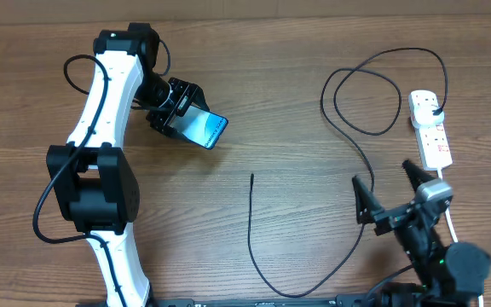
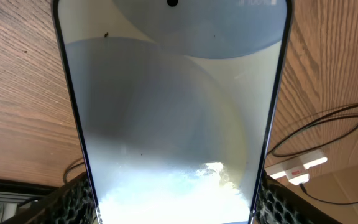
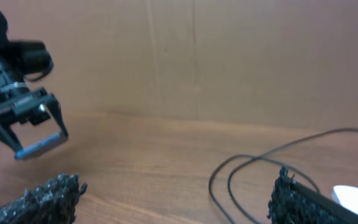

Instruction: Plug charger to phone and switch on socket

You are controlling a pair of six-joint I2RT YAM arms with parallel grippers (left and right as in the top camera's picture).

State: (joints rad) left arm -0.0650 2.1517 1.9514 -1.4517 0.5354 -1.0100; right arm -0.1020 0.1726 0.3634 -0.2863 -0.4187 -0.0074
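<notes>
My left gripper (image 1: 180, 112) is shut on the phone (image 1: 205, 128), holding it by its two long edges above the table at upper left. The lit light-blue screen fills the left wrist view (image 2: 173, 112), with my fingers at both lower edges. The black charger cable (image 1: 348, 128) loops from the white power strip (image 1: 430, 128) at the right and runs down to a free tip (image 1: 252, 176) lying mid-table. Its white plug (image 1: 434, 107) sits in the strip. My right gripper (image 1: 388, 194) is open and empty at lower right, near the cable. In the right wrist view it sees the cable loop (image 3: 241, 180).
The power strip's thick white cord (image 1: 452, 223) runs down past my right arm. The strip also shows in the left wrist view (image 2: 297, 169). A cardboard wall (image 3: 229, 56) stands beyond the table's far edge.
</notes>
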